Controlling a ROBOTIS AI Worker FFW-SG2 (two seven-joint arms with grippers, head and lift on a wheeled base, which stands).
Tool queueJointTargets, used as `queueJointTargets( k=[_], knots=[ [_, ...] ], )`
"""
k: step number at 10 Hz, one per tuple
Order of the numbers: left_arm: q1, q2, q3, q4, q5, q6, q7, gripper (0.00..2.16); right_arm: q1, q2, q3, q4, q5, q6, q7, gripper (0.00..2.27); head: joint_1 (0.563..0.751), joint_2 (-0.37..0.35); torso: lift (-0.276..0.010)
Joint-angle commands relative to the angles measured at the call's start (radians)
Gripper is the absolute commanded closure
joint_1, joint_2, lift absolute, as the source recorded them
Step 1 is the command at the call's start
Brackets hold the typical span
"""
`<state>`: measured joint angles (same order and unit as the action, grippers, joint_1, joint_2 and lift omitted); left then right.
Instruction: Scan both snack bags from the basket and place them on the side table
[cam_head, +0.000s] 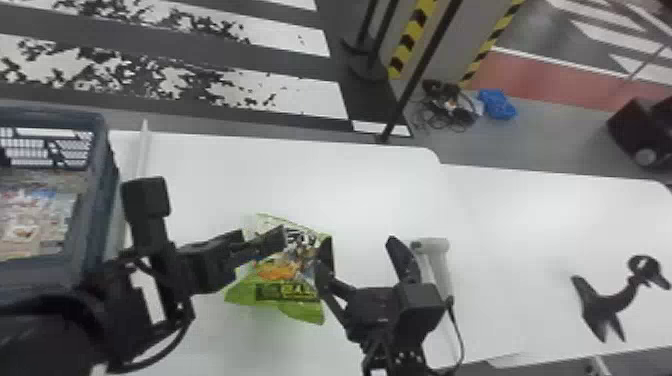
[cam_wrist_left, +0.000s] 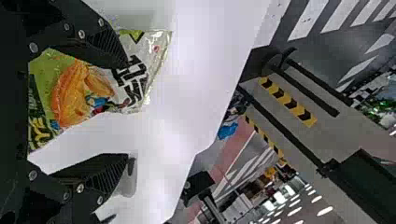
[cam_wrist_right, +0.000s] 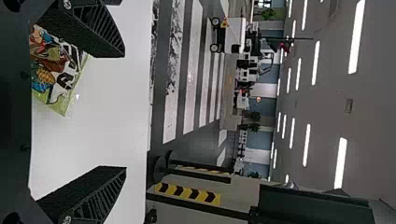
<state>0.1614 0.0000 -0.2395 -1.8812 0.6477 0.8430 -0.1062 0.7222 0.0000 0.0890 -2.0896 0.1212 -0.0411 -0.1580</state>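
- Head view: A snack bag (cam_head: 285, 272) lies on a white table (cam_head: 350, 190), to the right of the blue-grey basket (cam_head: 98, 137), its green, white and orange print facing up and its lower edge flared. The left gripper (cam_head: 283, 239) is over the bag's near-basket side; the right gripper (cam_head: 359, 241) is at the side away from the basket, its fingers apart. A black stand (cam_head: 609, 300) is well to the right of the basket.
- Left wrist view: The left gripper (cam_wrist_left: 127, 111) has its fingers spread wide, one across the wrinkled bag, which shows a glossy whitish end, bold dark lettering and bright orange artwork.
- Right wrist view: Cartoon-like figures and a pale green edge decorate the bag, partly hidden behind one finger of the right gripper (cam_wrist_right: 124, 112), parted from its twin.
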Motion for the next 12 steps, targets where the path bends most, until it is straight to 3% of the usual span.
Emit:
queueJointTargets(
  k=[1,3,4,5,7,9,11,12],
  knots=[
    [0.040,0.015,0.075,-0.095,0.010,0.000,-0.012,0.08,-0.003,0.001,0.002,0.000,-0.005,0.016,0.002,0.06,0.695,-0.350,-0.075],
    [0.081,0.066,0.210,-0.207,-0.005,0.000,-0.069,0.08,-0.010,0.001,0.002,-0.010,-0.048,0.120,0.012,0.06,0.695,-0.299,-0.075],
    [0.098,0.089,0.262,-0.242,-0.043,-0.003,-0.084,0.08,-0.018,0.001,0.002,-0.015,-0.080,0.145,0.012,0.09,0.695,-0.236,-0.075],
    [0.125,0.100,0.313,-0.279,-0.080,-0.009,-0.089,0.09,-0.029,0.001,0.002,-0.033,-0.084,0.225,0.012,0.09,0.695,-0.210,-0.075],
    [0.158,0.120,0.330,-0.311,-0.244,-0.129,-0.072,0.09,-0.040,0.001,-0.011,-0.073,-0.123,0.363,0.046,0.09,0.695,-0.097,-0.075],
    [0.168,0.130,0.333,-0.231,-0.324,-0.390,-0.070,0.10,-0.061,0.001,-0.055,-0.124,-0.187,0.556,0.110,0.11,0.695,-0.027,-0.075],
    [0.167,0.133,0.328,-0.118,-0.352,-0.669,-0.066,0.14,-0.113,0.001,-0.133,-0.158,-0.302,0.820,0.213,0.13,0.695,0.027,-0.075],
    [0.170,0.138,0.324,-0.090,-0.381,-0.761,-0.050,0.14,-0.144,0.001,-0.164,-0.164,-0.330,0.945,0.245,0.13,0.695,0.051,-0.075]
  ],
)
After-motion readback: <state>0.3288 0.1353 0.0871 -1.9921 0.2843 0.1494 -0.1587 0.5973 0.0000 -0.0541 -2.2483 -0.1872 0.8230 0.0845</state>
